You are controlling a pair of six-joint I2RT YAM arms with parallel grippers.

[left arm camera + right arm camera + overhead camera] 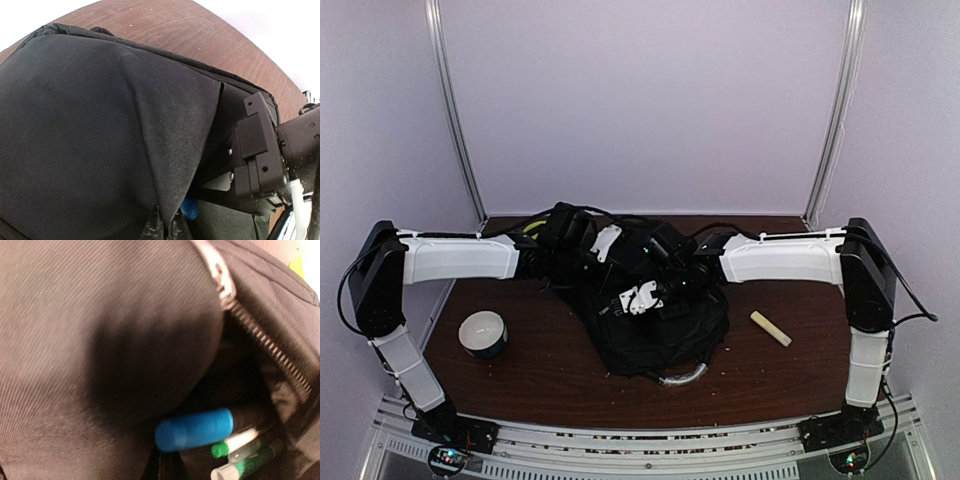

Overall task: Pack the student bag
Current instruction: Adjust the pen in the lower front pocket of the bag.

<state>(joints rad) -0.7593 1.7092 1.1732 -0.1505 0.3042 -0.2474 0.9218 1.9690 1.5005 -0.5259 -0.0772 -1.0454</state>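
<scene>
1. At the left of the brown wooden table [535, 375], a white bowl with a dark outer side [483, 333] stands upright, well apart from the bag.
2. The left arm reaches in from the left. The left gripper [161, 232] is closed on a fold of black cloth, and its wrist view shows the fabric drawn up into a tented ridge that runs to the fingertips.
3. The large black fabric backpack [660, 335] lies slumped in the middle of the table, between the two arms. Its grey curved top handle [683, 378] points toward the near edge.
4. A zipped pocket of the backpack stands open, with its silver zipper teeth [270, 347] parted along the right side of the gap.
5. Inside that pocket lies a blue rounded plastic cylinder [195, 429], on its side and low in the opening.
6. Just right of the cylinder, also in the pocket, lie a white marker with a green cap [237, 441] and, beneath it, a green-barrelled pen with a white end [245, 466]. Any print on them is too blurred to read.
7. The right gripper [252, 160] sits at the edge of the opening, beside the lifted flap. Its jaws are closed, and the views do not show whether anything is between them.
8. At the right of the table, a pale yellow stick [770, 328] lies at a slant, apart from the backpack.
</scene>
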